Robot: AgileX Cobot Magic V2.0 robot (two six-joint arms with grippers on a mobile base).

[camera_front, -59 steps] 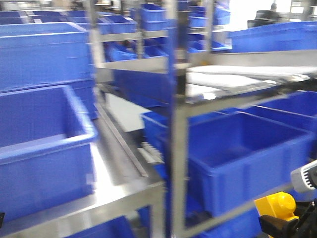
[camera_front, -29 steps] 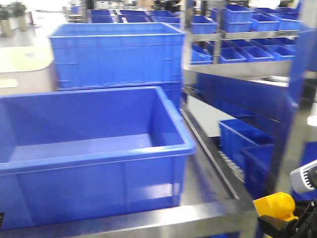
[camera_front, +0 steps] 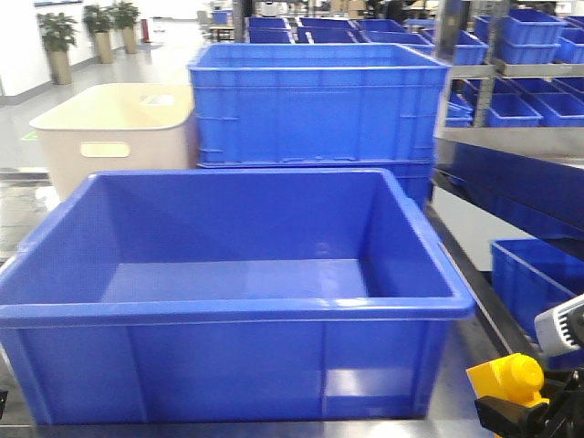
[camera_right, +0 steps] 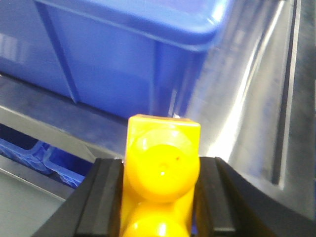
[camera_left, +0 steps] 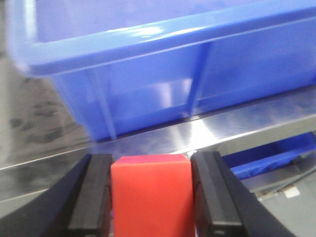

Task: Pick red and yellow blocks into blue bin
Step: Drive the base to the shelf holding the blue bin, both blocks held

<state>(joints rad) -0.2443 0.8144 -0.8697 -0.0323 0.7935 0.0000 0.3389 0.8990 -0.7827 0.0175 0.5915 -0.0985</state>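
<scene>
The wide blue bin [camera_front: 233,308] stands right ahead on the steel shelf, its inside bare. My left gripper [camera_left: 152,197] is shut on the red block [camera_left: 151,195], held low in front of the blue bin's ribbed outer wall [camera_left: 163,94]. My right gripper [camera_right: 162,197] is shut on the yellow block [camera_right: 163,170], studs facing the camera, below the blue bin's corner [camera_right: 148,59]. In the front view the yellow block [camera_front: 507,378] shows at the bottom right, outside the bin's right front corner, with the right gripper [camera_front: 511,415] under it. The left gripper is out of that view.
A beige tub [camera_front: 119,132] with handle cut-outs sits behind the bin on the left. A taller blue crate [camera_front: 315,105] stands behind it in the middle. Racks with several smaller blue crates [camera_front: 538,274] run along the right. The steel shelf edge [camera_left: 207,136] lies just below the bin.
The front view has swung across the racks until the wide blue bin stands centred and sharp. The yellow block and right gripper keep their place at the bottom right.
</scene>
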